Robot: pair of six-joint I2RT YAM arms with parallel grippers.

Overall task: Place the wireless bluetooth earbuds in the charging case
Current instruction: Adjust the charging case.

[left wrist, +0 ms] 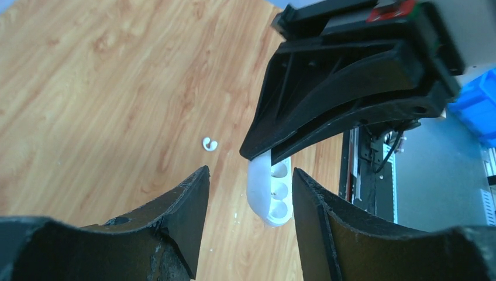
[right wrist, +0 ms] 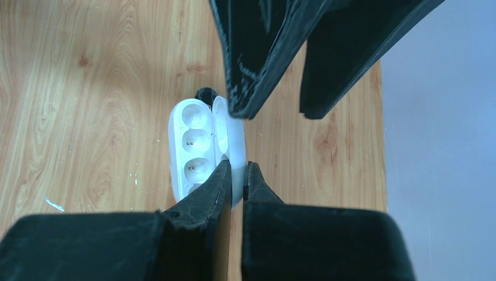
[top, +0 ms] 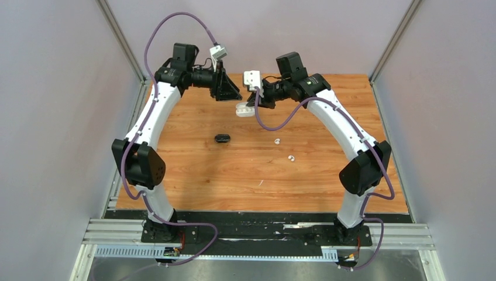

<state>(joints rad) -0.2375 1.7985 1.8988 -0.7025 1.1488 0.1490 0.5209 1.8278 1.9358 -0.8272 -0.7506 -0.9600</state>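
Note:
The white charging case (top: 244,109) is open, its empty sockets showing in the right wrist view (right wrist: 196,146). My right gripper (right wrist: 237,165) is shut on the case's lid and holds it at the back middle of the table (top: 327,175). My left gripper (left wrist: 248,172) is open, its fingers on either side of the case (left wrist: 269,193) and apart from it. Two white earbuds (top: 277,140) (top: 291,157) lie loose on the wood right of centre; one shows in the left wrist view (left wrist: 209,143). The black earbuds are not visible.
A black pebble-shaped case (top: 222,139) lies shut on the table, left of the white earbuds. A small dark thing (right wrist: 205,93) shows just beyond the white case; I cannot tell what it is. Grey walls close in the left, right and back edges.

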